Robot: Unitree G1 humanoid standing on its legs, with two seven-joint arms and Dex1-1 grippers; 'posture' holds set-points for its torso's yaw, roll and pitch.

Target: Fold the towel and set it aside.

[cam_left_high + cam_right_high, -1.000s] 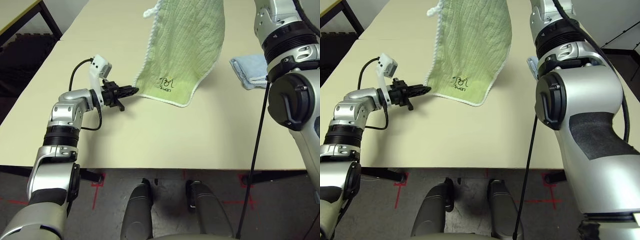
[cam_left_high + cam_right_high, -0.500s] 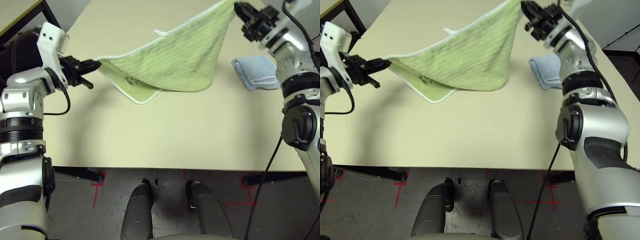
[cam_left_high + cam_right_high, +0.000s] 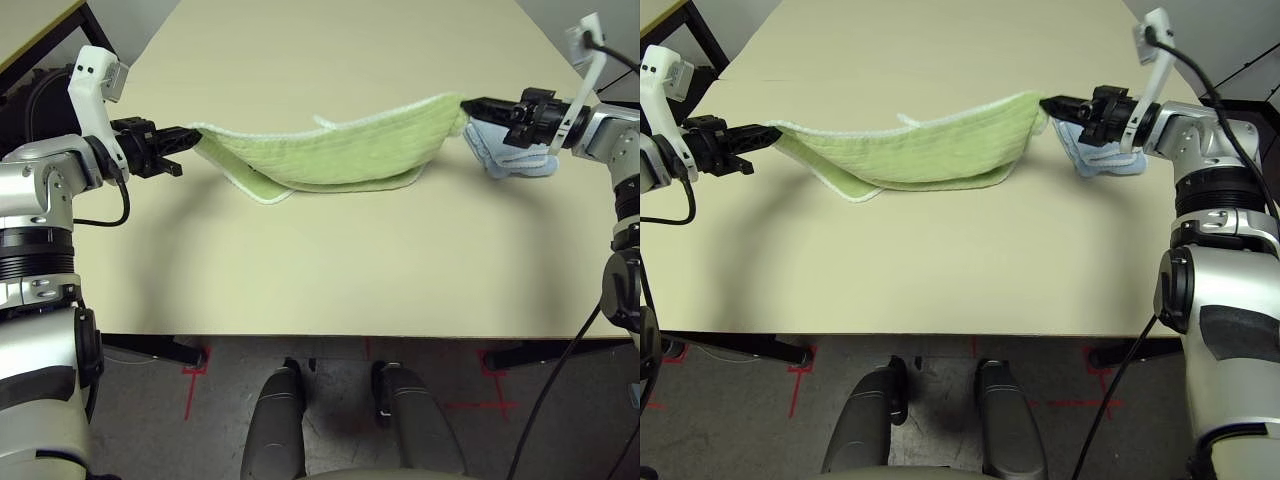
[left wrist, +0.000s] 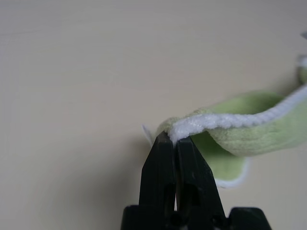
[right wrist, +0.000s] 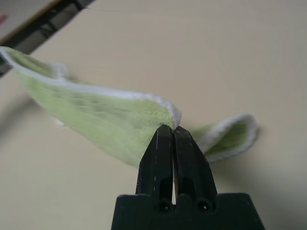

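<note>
A second ago the towel [image 3: 340, 160] hung tall from a raised right arm with its far end out of frame; now that arm has come down to the right, the left has lifted and drawn out to the left, and the cloth is stretched between them as a low sagging sling across the middle of the table [image 3: 330, 270]. Its belly and a lower flap droop onto the tabletop, while both ends are held up.

It looks light, soft and limp: it will sag wherever unsupported and keep no shape, so the white-trimmed corners are the sensible places to hold, as now. The terry pile should give a sure grip.

Its long axis runs left to right, level with the near table edge, one end at each hand.

The left gripper [image 3: 188, 133] has its fingers pressed together on the left corner's trim; the right gripper [image 3: 472, 104] pinches the right corner likewise. Just behind that gripper lies a folded light blue towel [image 3: 510, 155].
</note>
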